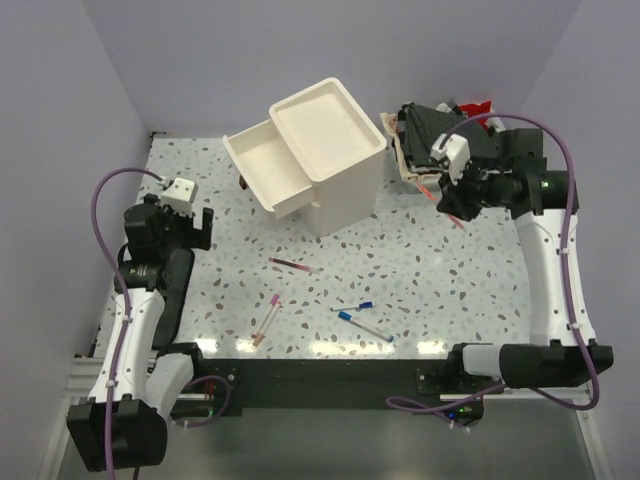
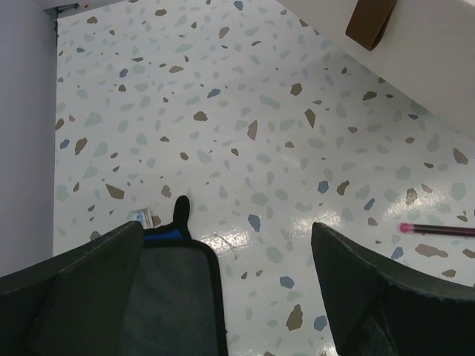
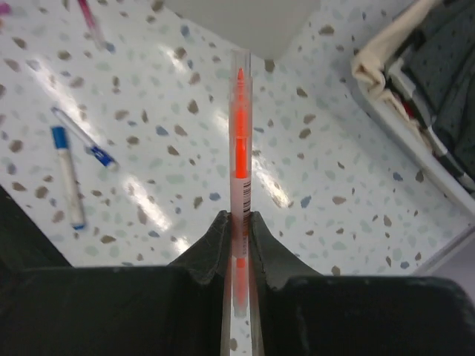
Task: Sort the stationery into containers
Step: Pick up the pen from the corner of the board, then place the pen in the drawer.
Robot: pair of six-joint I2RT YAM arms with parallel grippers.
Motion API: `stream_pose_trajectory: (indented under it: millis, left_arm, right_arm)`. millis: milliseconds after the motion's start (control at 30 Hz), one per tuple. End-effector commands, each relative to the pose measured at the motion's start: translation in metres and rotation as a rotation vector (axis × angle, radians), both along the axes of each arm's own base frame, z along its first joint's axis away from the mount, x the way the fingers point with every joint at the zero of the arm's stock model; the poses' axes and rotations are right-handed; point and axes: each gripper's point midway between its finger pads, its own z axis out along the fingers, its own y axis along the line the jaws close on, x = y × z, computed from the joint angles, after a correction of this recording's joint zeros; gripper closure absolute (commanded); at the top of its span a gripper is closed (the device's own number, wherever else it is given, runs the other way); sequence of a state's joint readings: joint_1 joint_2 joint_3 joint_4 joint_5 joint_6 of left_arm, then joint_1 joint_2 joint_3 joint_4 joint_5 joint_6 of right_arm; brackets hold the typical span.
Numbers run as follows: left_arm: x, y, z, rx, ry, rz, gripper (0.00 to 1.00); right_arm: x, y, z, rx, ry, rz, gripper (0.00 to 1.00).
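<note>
Stationery lies mostly loose on the speckled table (image 1: 450, 280). A maroon pen (image 1: 293, 264) sits just near of the cabinet (image 1: 330, 150). A pink pen (image 1: 268, 318) lies nearer the arms. A blue-capped pen (image 1: 355, 306) and a second blue-capped pen (image 1: 365, 327) lie to its right.

The orange pen (image 3: 240, 148) is off the table, pinched at its lower barrel by the right gripper (image 3: 237, 222), whose jaws are pressed in on it. It hangs right of the cabinet and just near of the tray of dark cloths (image 1: 395, 145). The left gripper (image 2: 226, 289) hovers over the table's left side, jaws spread wide and holding nothing.

The pick looks done, so the step in hand is probably the carry. The open drawer (image 1: 262, 165) juts from the cabinet's left face. The next move would take the pen leftward to the cabinet's top and lower it before letting go.

No tape rolls or small green and tan pieces show in any view. From above, the lower drawers cannot be made out. The orange pen's lower end shows past the fingers. The left wrist view cuts off the cabinet, showing only a brown handle (image 2: 369, 18).
</note>
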State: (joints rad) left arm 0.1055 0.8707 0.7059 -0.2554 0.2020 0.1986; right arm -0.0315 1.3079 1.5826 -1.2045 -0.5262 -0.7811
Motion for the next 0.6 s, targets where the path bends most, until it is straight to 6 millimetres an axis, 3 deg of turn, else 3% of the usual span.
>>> stream_pose_trajectory:
  millis: [0, 33, 100, 133, 200, 233, 300, 433, 567]
  left_arm:
    - [0.008, 0.013, 0.025, -0.054, -0.099, 0.114, 0.00]
    - [0.009, 0.014, 0.028, -0.063, -0.104, 0.124, 0.00]
    - [0.009, 0.014, 0.032, -0.102, -0.110, 0.148, 0.00]
    - [0.008, 0.015, 0.035, -0.110, -0.117, 0.160, 0.00]
    - [0.006, 0.017, 0.038, -0.126, -0.121, 0.178, 0.00]
    - [0.005, 0.022, 0.039, -0.121, -0.123, 0.201, 0.00]
    - [0.000, 0.029, 0.040, -0.113, -0.126, 0.237, 0.00]
    - [-0.008, 0.040, 0.041, -0.098, -0.123, 0.295, 0.00]
    - [-0.012, 0.040, 0.042, -0.125, -0.119, 0.303, 0.00]
  right_arm:
    - [-0.005, 0.065, 0.046, 0.211, 0.106, -0.029, 1.00]
    - [0.004, 0.075, 0.073, 0.283, 0.077, -0.066, 1.00]
    - [0.023, 0.093, 0.087, 0.348, 0.068, -0.085, 1.00]
    - [0.030, 0.108, 0.111, 0.399, 0.013, -0.079, 1.00]
    - [0.052, 0.125, 0.115, 0.433, 0.027, -0.101, 1.00]
    - [0.053, 0.140, 0.133, 0.458, -0.007, -0.071, 1.00]
    - [0.062, 0.159, 0.144, 0.494, -0.024, -0.061, 1.00]
    - [0.067, 0.227, 0.148, 0.522, -0.012, 0.008, 1.00]
    - [0.070, 0.269, 0.140, 0.541, 0.017, 0.040, 1.00]
